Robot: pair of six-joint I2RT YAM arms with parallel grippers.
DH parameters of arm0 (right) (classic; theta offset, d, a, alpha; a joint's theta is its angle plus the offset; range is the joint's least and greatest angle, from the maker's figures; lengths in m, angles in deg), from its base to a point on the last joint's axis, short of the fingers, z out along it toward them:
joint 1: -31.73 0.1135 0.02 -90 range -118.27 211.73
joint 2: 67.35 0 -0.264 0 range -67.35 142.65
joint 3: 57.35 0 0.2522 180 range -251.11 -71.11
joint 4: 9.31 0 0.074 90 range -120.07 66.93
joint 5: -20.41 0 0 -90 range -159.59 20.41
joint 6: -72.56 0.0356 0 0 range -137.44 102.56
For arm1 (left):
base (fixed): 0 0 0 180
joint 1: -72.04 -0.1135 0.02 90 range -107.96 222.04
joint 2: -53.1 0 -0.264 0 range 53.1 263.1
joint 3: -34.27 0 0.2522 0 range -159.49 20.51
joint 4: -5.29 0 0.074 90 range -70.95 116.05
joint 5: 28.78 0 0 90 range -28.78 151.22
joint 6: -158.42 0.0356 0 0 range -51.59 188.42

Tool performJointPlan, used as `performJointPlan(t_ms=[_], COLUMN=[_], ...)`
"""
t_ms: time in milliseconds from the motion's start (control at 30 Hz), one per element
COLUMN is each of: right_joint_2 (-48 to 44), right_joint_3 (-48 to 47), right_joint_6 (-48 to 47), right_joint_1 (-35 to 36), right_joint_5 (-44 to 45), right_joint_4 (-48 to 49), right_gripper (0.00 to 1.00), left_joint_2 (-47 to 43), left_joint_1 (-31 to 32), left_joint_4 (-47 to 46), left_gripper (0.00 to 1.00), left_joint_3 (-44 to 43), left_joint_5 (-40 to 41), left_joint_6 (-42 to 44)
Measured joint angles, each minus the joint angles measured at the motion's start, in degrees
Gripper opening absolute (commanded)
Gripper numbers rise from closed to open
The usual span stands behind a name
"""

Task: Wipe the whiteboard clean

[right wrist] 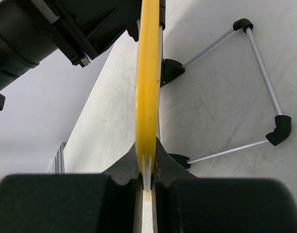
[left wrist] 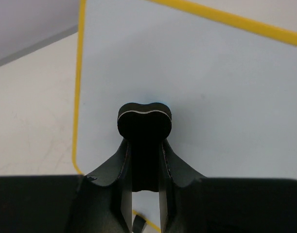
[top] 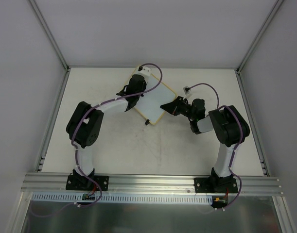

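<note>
The whiteboard [top: 155,102] lies tilted at the table's back middle, white with a yellow frame. My left gripper [top: 132,92] is over its left part, shut on a small black eraser block [left wrist: 144,120] that presses on the white face [left wrist: 216,92]. No marks show on the part of the face in view. My right gripper [top: 168,107] is shut on the board's right edge, seen edge-on as a yellow strip [right wrist: 147,82] between its fingers [right wrist: 160,162]. The left gripper [left wrist: 144,145] and the right gripper [right wrist: 147,158] also show in their own wrist views.
A thin wire stand with black corner clips [right wrist: 277,128] shows beside the board's edge. The left arm's body [right wrist: 36,29] is close above the board. A black clip [top: 147,122] sticks out at the board's near corner. An aluminium rail [top: 153,182] runs along the near edge, and walls enclose the table.
</note>
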Motion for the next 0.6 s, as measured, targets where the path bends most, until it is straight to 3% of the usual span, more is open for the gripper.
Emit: performJointPlan(t_ms=[233,467,600], right_joint_2=[0.0,0.0,0.0], right_joint_3=[0.0,0.0,0.0], right_joint_6=[0.02,-0.15,-0.46], right_joint_1=[0.63,0.74,0.76], right_joint_5=[-1.7,-2.03,-2.03], right_joint_4=[-0.02,-0.04,-0.02], right_gripper=[0.0,0.0,0.0], left_joint_2=[-10.95,-28.96,-34.53], left_joint_1=[-7.78,-7.15,-6.93], left_joint_4=[3.82,14.67,21.2], left_gripper=[0.0,0.01,0.02], left_joint_3=[10.23,17.05,20.44], left_joint_5=[-2.08,-0.63,-1.2], left_joint_6=[-8.33,-18.21,-24.35])
